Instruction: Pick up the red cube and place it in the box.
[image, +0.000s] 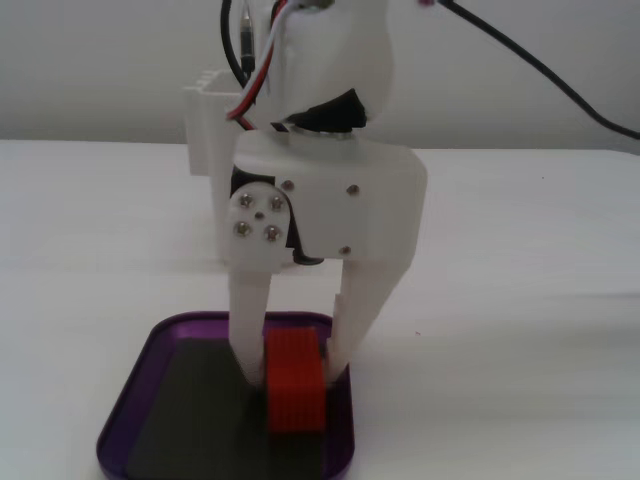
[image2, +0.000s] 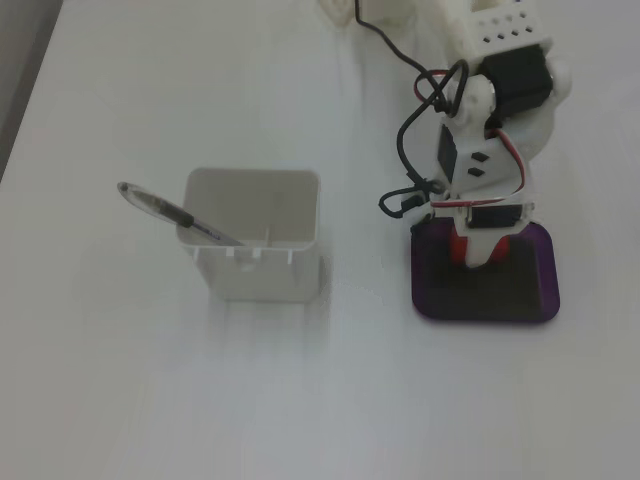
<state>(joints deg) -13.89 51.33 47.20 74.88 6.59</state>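
Observation:
The red cube (image: 295, 392) stands inside the box (image: 135, 392), a shallow purple tray with a dark bottom, near its right side. My white gripper (image: 295, 375) points straight down over the tray, and its two fingers press against the cube's left and right faces. The cube's lower edge seems to rest on the tray bottom. In a fixed view from above, the gripper (image2: 475, 256) covers most of the cube (image2: 458, 246), and the box (image2: 530, 292) lies under it.
A tall white container (image2: 262, 255) with a dark pen (image2: 170, 210) leaning in it stands left of the tray; its top shows behind the arm (image: 205, 118). Black cables (image2: 420, 130) hang along the arm. The table is white.

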